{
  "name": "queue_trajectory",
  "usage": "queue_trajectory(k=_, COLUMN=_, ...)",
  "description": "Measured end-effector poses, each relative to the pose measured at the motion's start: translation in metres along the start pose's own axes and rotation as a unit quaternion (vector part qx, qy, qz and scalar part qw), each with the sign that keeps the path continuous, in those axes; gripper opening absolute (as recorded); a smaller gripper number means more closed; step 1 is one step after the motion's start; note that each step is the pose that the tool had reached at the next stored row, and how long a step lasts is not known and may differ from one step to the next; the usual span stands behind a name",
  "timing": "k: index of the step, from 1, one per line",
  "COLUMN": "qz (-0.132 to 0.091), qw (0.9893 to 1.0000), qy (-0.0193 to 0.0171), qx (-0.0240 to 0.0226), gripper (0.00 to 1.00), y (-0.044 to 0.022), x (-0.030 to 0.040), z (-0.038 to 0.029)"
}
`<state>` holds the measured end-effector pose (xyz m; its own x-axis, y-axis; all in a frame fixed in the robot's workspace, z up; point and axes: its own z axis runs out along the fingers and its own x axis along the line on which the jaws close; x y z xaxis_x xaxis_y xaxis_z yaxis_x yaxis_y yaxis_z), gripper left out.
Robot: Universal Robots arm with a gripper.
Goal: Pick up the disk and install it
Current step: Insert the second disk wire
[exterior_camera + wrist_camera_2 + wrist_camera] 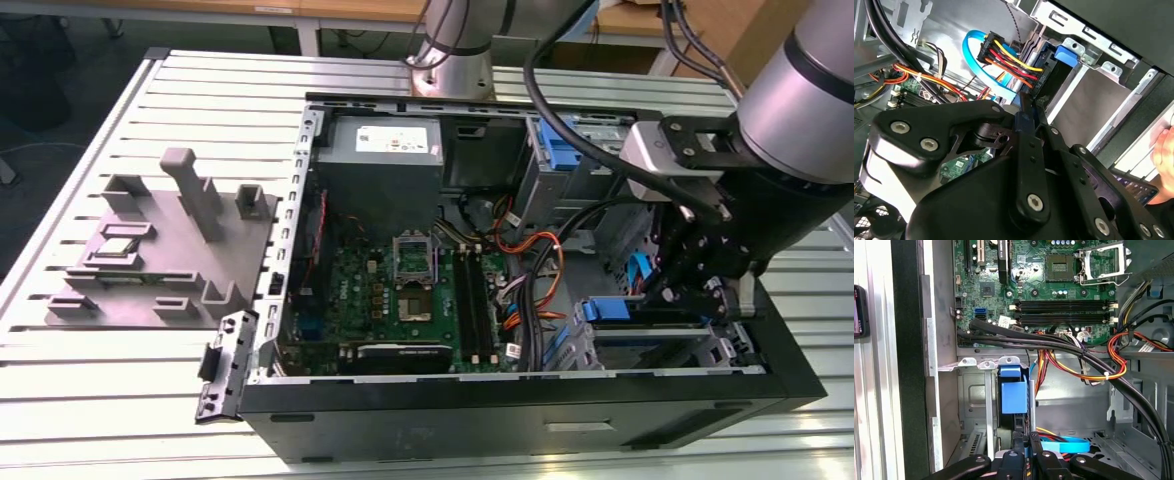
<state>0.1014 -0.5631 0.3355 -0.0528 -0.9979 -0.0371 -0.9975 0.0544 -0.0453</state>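
Item: flat grey metal hard disk in a blue plastic carrier bracket, the disk (1014, 395). Location: standing on edge in the bare-metal drive cage (973, 390) at the front corner of the open black tower computer case (534, 420), which lies on the slatted aluminium worktop (134, 400); its blue carrier end (607, 310) shows beside the green motherboard (400, 290). Whether it is fully seated cannot be told. Handling, by judgement: stiff, dense and fairly heavy for its size, smooth-sided, sensitive to knocks. The plastic carrier flexes more than the metal body, so hold is best taken on the carrier's rear edge, square to the cage rails. A red, yellow and orange power cable bundle (1009, 55) and a light-blue flat data cable (971, 55) lie close by and could snag. Gripper: black linkage gripper (1028, 447), jaws drawn narrow with a thin blue strip of the carrier pinched between them, seen in both wrist views (1024, 116). Arm: grey tubular robot arm (801, 120) reaches in from the exterior view's right, wrist bent down into the case, gripper in line with the cage slot.
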Motion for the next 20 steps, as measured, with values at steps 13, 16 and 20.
queue_trajectory(k=13, qz=0.000, qw=1.0000, qy=0.0000, qx=0.0000, gripper=0.16, y=-0.0006, x=0.0005, z=0.0036)
queue_trajectory(k=16, qz=0.000, qw=1.0000, qy=0.0002, qx=0.0000, gripper=0.16, y=-0.0005, x=0.0008, z=0.0057)
queue_trajectory(k=20, qz=0.000, qw=1.0000, qy=0.0001, qx=0.0000, gripper=0.16, y=-0.0005, x=0.0008, z=0.0060)
